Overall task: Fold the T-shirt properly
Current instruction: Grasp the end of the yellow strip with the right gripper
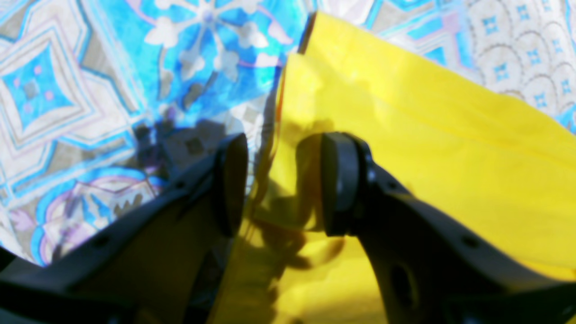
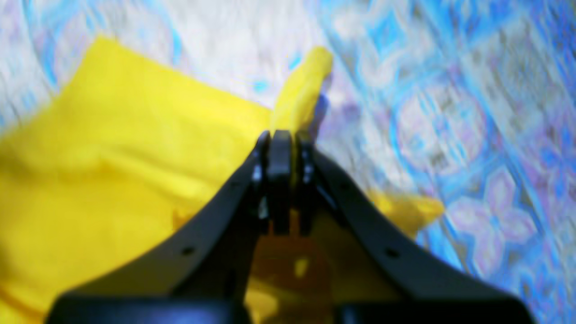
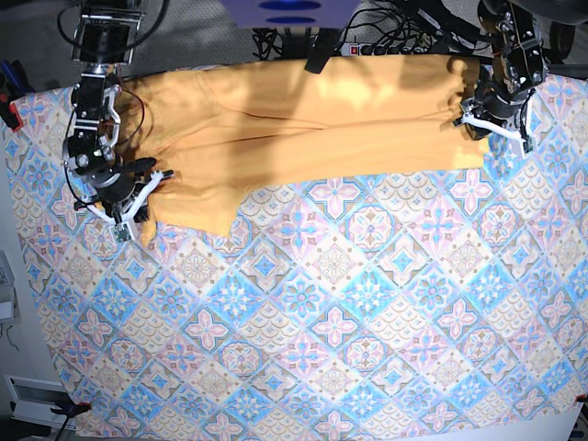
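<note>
patterned cloth [image 3: 322, 312]: blue-pink-white diamonds, covers the tabletop
T-shirt [image 3: 312, 119]: spread in a long band along the cloth's far edge, reaching both arms
right gripper [image 2: 281, 148]: jaws closed, pinching a T-shirt fold
left gripper [image 1: 283, 184]: jaws apart, straddling the T-shirt's edge

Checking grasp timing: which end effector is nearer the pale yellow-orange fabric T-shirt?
Right. The right end effector is shut on the pale yellow-orange fabric T-shirt; the left end effector is open, astride its edge.
</note>
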Controlling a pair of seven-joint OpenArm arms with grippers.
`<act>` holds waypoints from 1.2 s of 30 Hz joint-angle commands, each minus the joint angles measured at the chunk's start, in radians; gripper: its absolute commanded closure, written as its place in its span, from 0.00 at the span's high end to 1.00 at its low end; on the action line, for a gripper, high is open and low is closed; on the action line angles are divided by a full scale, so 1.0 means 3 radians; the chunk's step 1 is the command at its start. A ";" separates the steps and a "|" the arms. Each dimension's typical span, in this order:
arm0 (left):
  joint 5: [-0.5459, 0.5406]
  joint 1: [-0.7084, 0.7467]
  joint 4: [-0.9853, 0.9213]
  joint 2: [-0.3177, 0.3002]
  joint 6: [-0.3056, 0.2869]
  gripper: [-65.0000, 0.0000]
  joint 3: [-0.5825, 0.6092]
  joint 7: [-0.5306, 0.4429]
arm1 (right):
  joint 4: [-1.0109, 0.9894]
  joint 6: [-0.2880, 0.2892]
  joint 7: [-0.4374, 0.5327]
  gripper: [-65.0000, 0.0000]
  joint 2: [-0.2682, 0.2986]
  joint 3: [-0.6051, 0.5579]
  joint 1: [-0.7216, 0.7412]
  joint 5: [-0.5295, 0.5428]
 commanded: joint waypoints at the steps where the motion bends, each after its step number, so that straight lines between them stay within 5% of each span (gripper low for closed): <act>1: -0.0004 0.0004 0.0062 -0.0042 -0.0008 0.41 -0.0017 -0.0047 | 0.0209 -0.0009 0.0088 0.01 0.0041 0.0012 -0.0024 0.0066; 17: -0.0004 0.0004 0.0057 -0.0042 -0.0008 0.41 -0.0017 -0.0062 | 0.1089 -0.0009 0.0093 0.01 0.0041 0.0370 -0.1093 0.0220; 21: -0.0004 0.0004 0.0051 -0.0042 -0.0008 0.41 -0.0017 -0.0062 | 0.1094 -0.0009 0.0073 0.01 0.0041 0.0539 -0.1195 0.0517; 32: -0.0004 -0.0001 0.0051 -0.0042 -0.0008 0.41 -0.0012 -0.0067 | 0.0670 -0.0009 0.0037 0.02 0.0031 0.0473 -0.1083 0.0527; 36: -0.0004 -0.0001 0.0051 -0.0042 -0.0008 0.41 -0.0012 -0.0062 | 0.0552 -0.0014 0.0027 0.09 0.0021 0.0508 -0.1022 0.0522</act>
